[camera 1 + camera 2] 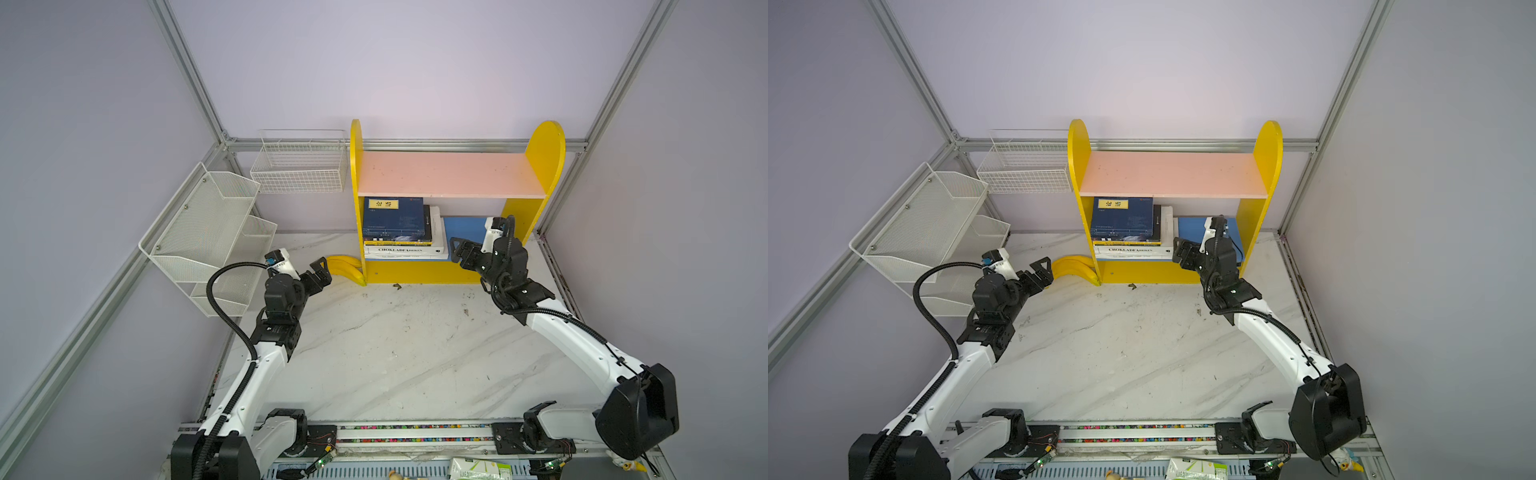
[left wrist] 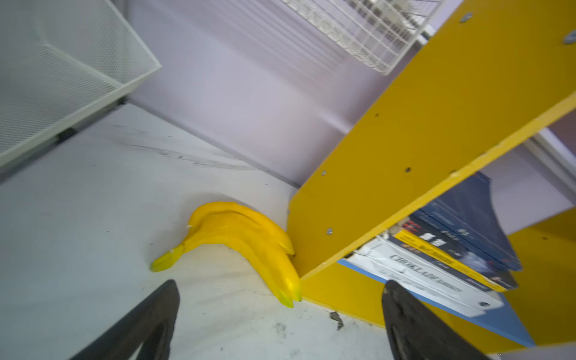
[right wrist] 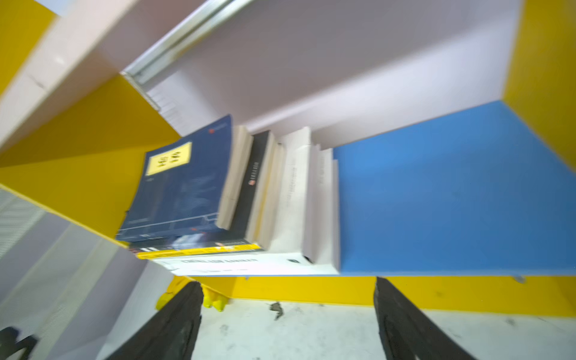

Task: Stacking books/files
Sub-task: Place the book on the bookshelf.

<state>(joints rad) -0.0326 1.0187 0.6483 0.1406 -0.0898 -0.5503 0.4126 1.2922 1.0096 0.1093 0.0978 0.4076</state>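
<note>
Several books lie in a flat stack (image 1: 399, 232) at the left end of the bookcase's blue lower shelf (image 1: 465, 228). A navy book with a yellow label (image 3: 184, 184) is on top, and a large white book (image 3: 243, 265) is at the bottom. My right gripper (image 1: 459, 250) hovers just in front of the shelf, right of the stack, open and holding nothing (image 3: 286, 283). My left gripper (image 1: 322, 272) stands open and empty over the table beside the bookcase's left panel (image 2: 280, 285). In the left wrist view the stack's spines (image 2: 436, 258) show.
The yellow bookcase (image 1: 544, 158) with a pink upper shelf (image 1: 449, 172) stands against the back wall. Yellow bananas (image 1: 345, 268) lie at its left foot, close to my left gripper. A wire basket (image 1: 299, 166) and a white mesh rack (image 1: 208, 232) stand at the left.
</note>
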